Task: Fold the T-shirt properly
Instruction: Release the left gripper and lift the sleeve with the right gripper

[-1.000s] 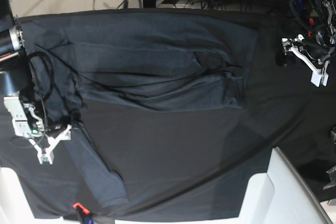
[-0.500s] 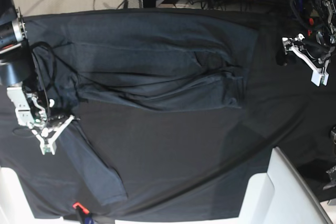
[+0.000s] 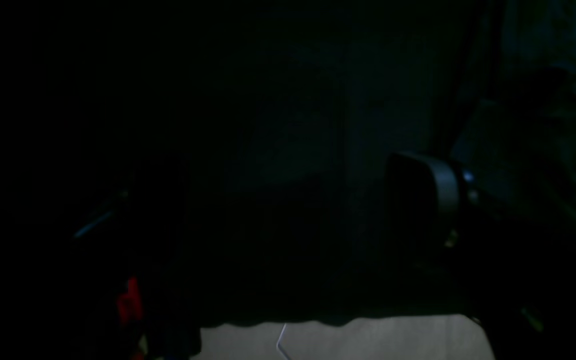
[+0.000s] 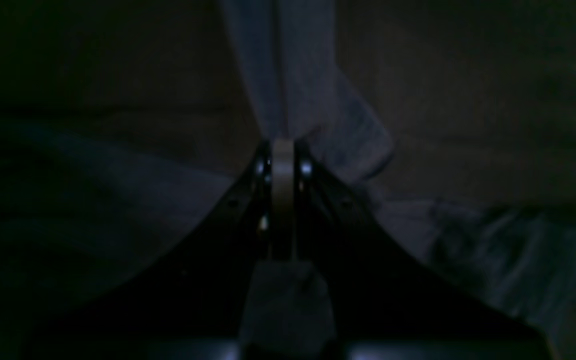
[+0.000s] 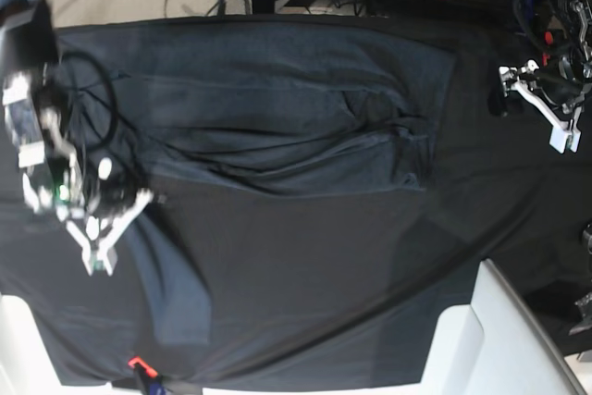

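The top view was evenly lit from above, but dark cloth on dark cloth was hard to tell apart. The right arm [image 5: 37,127] was smeared by motion blur. Both wrist views were very dark. Only a pale strip of floor [image 3: 348,340] was seen clearly in the left one.

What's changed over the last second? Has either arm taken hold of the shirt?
The right gripper closed and now pinches the T-shirt at its sleeve, which the right wrist view shows bunched at the shut tips. That arm shifted up and slightly toward the table's middle, dragging the sleeve so it hangs straighter. The left gripper stayed open off to the side; the shirt's body is unmoved.
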You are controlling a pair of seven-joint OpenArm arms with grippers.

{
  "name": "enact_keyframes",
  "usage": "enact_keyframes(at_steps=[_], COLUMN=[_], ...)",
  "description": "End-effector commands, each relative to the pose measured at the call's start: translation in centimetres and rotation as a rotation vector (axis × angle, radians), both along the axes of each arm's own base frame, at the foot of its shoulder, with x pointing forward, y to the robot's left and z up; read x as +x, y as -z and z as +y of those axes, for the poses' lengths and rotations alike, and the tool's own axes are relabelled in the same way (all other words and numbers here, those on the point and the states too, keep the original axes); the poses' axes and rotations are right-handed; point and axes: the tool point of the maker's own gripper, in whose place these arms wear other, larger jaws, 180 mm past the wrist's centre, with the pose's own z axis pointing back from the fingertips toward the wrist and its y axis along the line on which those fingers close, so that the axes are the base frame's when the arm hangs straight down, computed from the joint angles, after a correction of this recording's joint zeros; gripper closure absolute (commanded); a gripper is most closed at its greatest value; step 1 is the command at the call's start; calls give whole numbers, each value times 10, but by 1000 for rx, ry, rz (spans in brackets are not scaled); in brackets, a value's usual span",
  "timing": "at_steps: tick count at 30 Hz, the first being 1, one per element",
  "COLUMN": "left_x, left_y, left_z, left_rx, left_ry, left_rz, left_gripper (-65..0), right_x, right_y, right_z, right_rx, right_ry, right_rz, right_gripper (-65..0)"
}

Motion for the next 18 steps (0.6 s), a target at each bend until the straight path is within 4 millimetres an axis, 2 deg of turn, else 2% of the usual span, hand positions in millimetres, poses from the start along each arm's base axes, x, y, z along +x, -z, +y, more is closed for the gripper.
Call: enact_keyframes(at_steps=[1, 7, 11, 18], left_x=[10, 10, 10, 11], left_y=[-13, -13, -13, -14], left_z=[8, 8, 8, 8], left_rx=[23, 21, 21, 23], left_ry=[9, 7, 7, 8], left_rz=[-41, -40, -40, -43], left_gripper=[-579, -579, -579, -579], right_x=[7, -47, -71, -114], right_y=[-22, -31, -32, -13], right_z=[2, 36, 54, 71], right_rx=[11, 77, 118, 168], right_ry=[-6, -63, -85, -87], right_rz=[-58, -8, 5, 92], right_gripper=[0, 0, 0, 0])
